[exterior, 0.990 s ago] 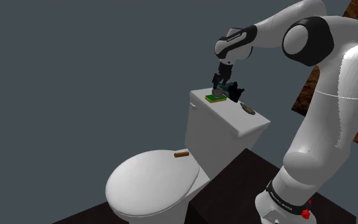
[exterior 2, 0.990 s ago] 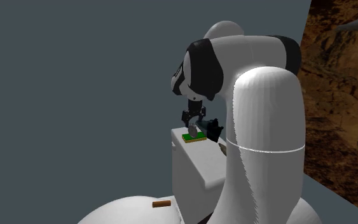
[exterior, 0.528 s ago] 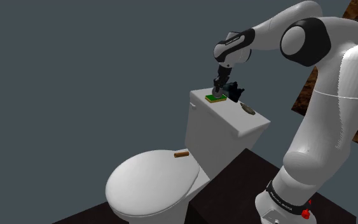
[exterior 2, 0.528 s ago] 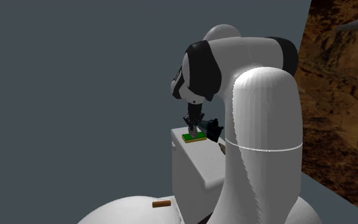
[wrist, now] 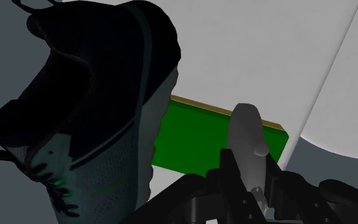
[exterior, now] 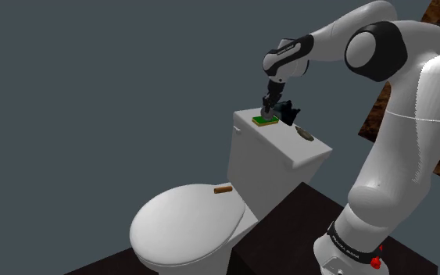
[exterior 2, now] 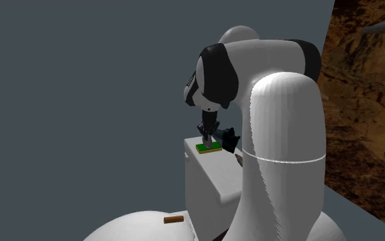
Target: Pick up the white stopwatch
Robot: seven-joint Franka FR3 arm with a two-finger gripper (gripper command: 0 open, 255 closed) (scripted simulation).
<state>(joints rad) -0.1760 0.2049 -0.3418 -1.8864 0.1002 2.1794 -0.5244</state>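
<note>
The end effector [wrist: 250, 175] grips the pale grey stopwatch [wrist: 246, 127] on the green pad [wrist: 193, 137], so a straight lift seems next.

Stopwatch [wrist: 246, 133]: small, rounded body, drawn plain pale grey rather than white. No dial or markings readable. Seen edge-on in the wrist view: a narrow upright oval with a small bump on one side.

Pose: upright on edge, clasped between the two black fingers of the gripper [wrist: 248, 164]. Its lower part sticks out below the fingertips.

Location: at the green pad [wrist: 196, 140] on the toilet tank lid [exterior: 284, 144]. Cannot tell whether it touches the pad.

Shoulder view: stopwatch [exterior: 267, 117] sits at about 11 o'clock from the lid's centre.
</note>
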